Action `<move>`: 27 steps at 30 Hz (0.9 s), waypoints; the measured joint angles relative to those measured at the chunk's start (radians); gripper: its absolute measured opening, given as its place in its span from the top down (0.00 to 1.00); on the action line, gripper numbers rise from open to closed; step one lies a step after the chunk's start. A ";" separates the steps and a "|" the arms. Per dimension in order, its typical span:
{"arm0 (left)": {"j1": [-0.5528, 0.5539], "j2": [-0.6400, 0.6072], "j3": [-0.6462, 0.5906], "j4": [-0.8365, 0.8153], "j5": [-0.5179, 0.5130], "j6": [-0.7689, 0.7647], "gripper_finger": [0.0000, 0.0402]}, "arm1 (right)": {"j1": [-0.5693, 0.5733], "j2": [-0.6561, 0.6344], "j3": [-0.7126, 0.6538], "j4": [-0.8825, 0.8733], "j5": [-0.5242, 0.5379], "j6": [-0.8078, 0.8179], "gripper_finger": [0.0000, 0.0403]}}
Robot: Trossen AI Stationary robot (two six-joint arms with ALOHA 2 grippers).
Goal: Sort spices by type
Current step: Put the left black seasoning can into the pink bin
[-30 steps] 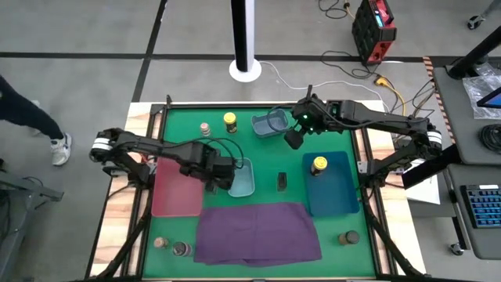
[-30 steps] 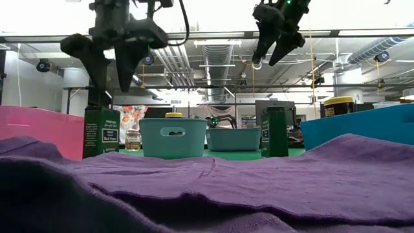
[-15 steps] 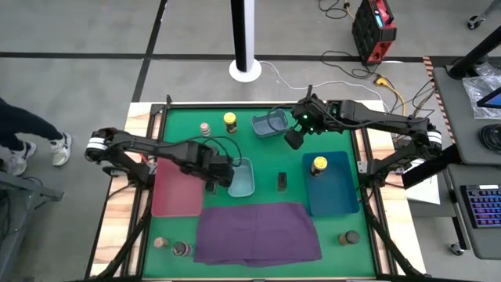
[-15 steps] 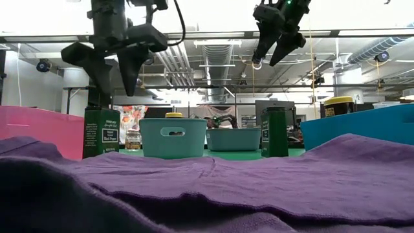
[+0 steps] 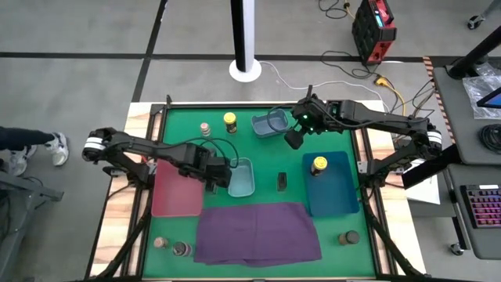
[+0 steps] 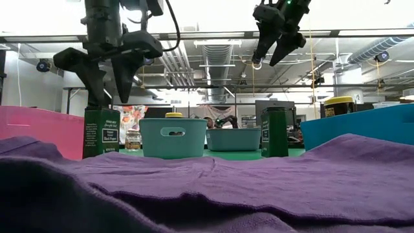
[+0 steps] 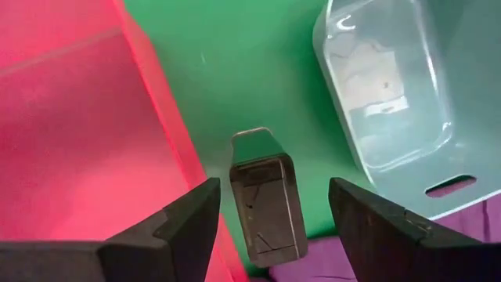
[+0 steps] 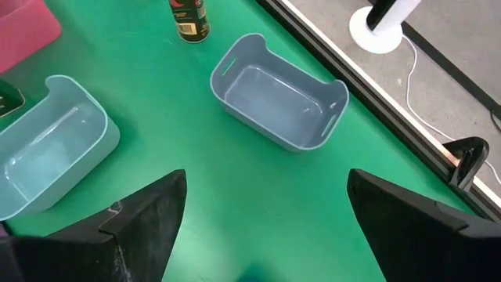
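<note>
A small dark tin (image 7: 266, 207) stands upright on the green mat (image 5: 266, 157), between the pink tray (image 5: 178, 186) and a pale blue bin (image 5: 243, 178). My left gripper (image 6: 107, 84) hangs open just above the tin (image 6: 101, 133), pointing down, one finger on each side and clear of it. It hides the tin in the high view. My right gripper (image 5: 293, 139) waits open, high over the mat near the far small blue bin (image 8: 278, 98). A second tin (image 5: 282, 182) stands mid-table. One yellow-lidded jar (image 5: 319, 165) stands in the blue tray (image 5: 337, 200).
A yellow-lidded jar (image 5: 230, 121) and a pink-topped jar (image 5: 205, 128) stand at the far side. Dark-topped jars (image 5: 181, 250) sit near left and one (image 5: 349, 237) near right. A purple cloth (image 5: 257, 231) covers the near middle. A person's foot (image 5: 55, 145) shows beyond the left edge.
My left gripper has come down toward the upright tin and shifted a little toward the table's left edge, its fingers staying open. The right arm has kept still.
</note>
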 joint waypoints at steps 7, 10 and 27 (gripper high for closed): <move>-0.022 0.029 -0.004 0.008 0.012 0.000 0.44 | 0.000 0.000 -0.001 0.000 0.000 0.000 0.16; -0.022 0.035 -0.014 0.009 0.009 -0.005 0.44 | 0.000 0.000 -0.001 0.000 0.000 0.000 0.15; -0.028 0.035 -0.066 0.078 0.006 0.004 0.52 | 0.000 0.000 -0.001 0.001 0.000 -0.001 0.15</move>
